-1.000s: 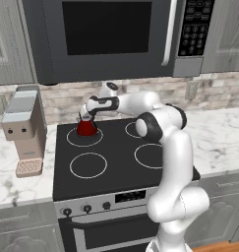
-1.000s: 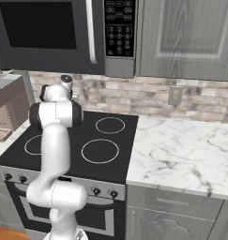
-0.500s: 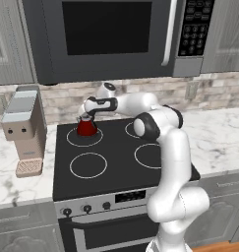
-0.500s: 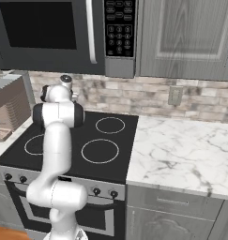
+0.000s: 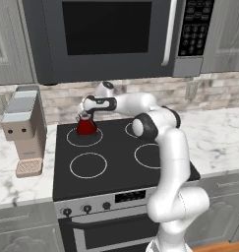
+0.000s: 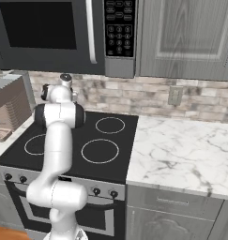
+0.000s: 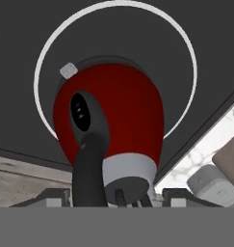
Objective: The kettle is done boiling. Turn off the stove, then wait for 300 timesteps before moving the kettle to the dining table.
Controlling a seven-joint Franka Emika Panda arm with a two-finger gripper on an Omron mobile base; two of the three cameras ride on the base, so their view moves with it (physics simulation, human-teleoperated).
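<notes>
Directly beneath the claw (image 5: pixel 85 116) sat the kettle (image 5: pixel 85 126), small and red, inside the white ring of the far left burner on the stove (image 5: pixel 116 162). The arm reached across the black glass from the front right, its wrist bent down over the kettle's top. From the hand view, the dark looped handle (image 7: pixel 89 144) of the kettle (image 7: pixel 111 113) ran up between the two finger tips, one standing on each side of it, low at the frame's edge. Whether the fingers had actually pressed onto the handle I could not tell; they stood partly spread around it, neither wide nor tight.

Off to the claw's left, on the marble counter (image 5: pixel 13 177), stood a beige boxy coffee machine (image 5: pixel 23 128), well apart from the kettle. Above the claw hung a dark microwave (image 5: pixel 108 37), its underside close over the wrist. Behind the claw ran a brick backsplash (image 5: pixel 57 101). Toward the front, nearer the robot's base, the other three burner rings lay bare, and the stove's silver panel carried small knobs (image 5: pixel 86 208). To the right stretched more marble counter (image 6: pixel 181 150) under grey cupboards (image 6: pixel 186 37).
</notes>
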